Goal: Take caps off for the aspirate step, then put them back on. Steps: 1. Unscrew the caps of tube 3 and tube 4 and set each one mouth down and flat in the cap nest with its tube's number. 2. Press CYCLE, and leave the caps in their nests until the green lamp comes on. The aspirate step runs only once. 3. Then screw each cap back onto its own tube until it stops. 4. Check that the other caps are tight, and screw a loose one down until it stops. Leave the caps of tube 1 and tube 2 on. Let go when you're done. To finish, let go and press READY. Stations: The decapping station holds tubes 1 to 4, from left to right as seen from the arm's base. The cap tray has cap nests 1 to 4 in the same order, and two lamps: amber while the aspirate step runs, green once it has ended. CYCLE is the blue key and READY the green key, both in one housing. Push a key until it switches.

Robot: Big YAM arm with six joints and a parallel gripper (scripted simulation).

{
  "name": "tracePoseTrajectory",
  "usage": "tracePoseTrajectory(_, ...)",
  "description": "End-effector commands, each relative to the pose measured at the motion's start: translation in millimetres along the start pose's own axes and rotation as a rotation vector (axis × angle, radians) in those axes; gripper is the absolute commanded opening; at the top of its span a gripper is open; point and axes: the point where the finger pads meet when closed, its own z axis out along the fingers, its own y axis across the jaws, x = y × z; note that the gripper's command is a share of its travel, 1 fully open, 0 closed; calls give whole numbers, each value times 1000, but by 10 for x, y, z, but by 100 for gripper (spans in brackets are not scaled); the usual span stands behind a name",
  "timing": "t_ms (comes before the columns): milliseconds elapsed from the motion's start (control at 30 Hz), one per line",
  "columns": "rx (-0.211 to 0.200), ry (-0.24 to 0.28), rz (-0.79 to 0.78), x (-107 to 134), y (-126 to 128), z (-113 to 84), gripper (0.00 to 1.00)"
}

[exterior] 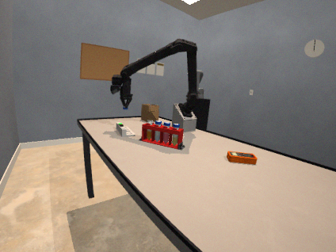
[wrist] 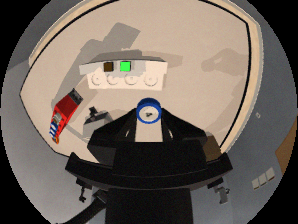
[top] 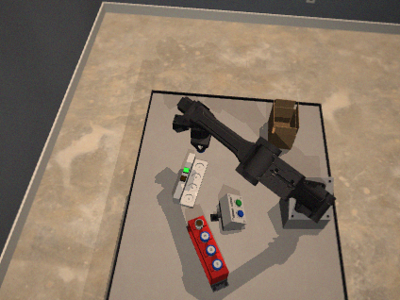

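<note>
My gripper (top: 201, 147) (exterior: 125, 106) (wrist: 148, 111) is shut on a blue cap (top: 200, 147) (exterior: 124, 108) (wrist: 149, 105), held in the air beyond the nest 4 end of the cap tray (top: 204, 172) (exterior: 126, 131) (wrist: 122, 86). All four nests look empty. The green lamp (top: 186, 170) (exterior: 120, 124) (wrist: 125, 66) is lit; the amber lamp (top: 183, 178) (wrist: 108, 66) is dark. In the red decapping station (top: 208, 265) (exterior: 162, 128) (wrist: 66, 107), tube 4 (top: 199, 223) is uncapped. Tube 3 (top: 205, 236), tube 2 (top: 210, 250) and tube 1 (top: 217, 264) wear blue caps; their tightness cannot be told.
The key housing (top: 226, 214) with green READY (top: 239, 203) and blue CYCLE (top: 241, 213) stands between station and arm base. A brown open box (top: 282, 134) (exterior: 150, 112) stands near the table's far edge. An orange device (exterior: 242, 158) lies on the table, right in the exterior view.
</note>
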Motion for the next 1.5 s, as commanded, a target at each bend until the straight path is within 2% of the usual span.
tracePoseTrajectory(0, 0, 11, -282, 31, 383, -47, 0)
tracePoseTrajectory(100, 1, 10, -379, 45, 461, -45, 0)
tracePoseTrajectory(233, 10, -2, -608, 60, 686, -41, 0)
tracePoseTrajectory(300, 10, -2, -608, 60, 686, -41, 0)
tracePoseTrajectory(333, 9, -2, -723, 82, 767, -41, 0)
tracePoseTrajectory(400, 2, 6, -813, 141, 941, -37, 0)
tracePoseTrajectory(800, -1, 5, -791, 362, 1915, -26, 0)
tracePoseTrajectory(867, -1, 5, -791, 362, 1915, -26, 0)
tracePoseTrajectory(1300, -9, 14, -782, 630, 2973, -25, 0)
tracePoseTrajectory(1433, -6, 13, -784, 632, 3001, -25, 0)
tracePoseTrajectory(1467, -9, 11, -739, 590, 2831, -33, 0)
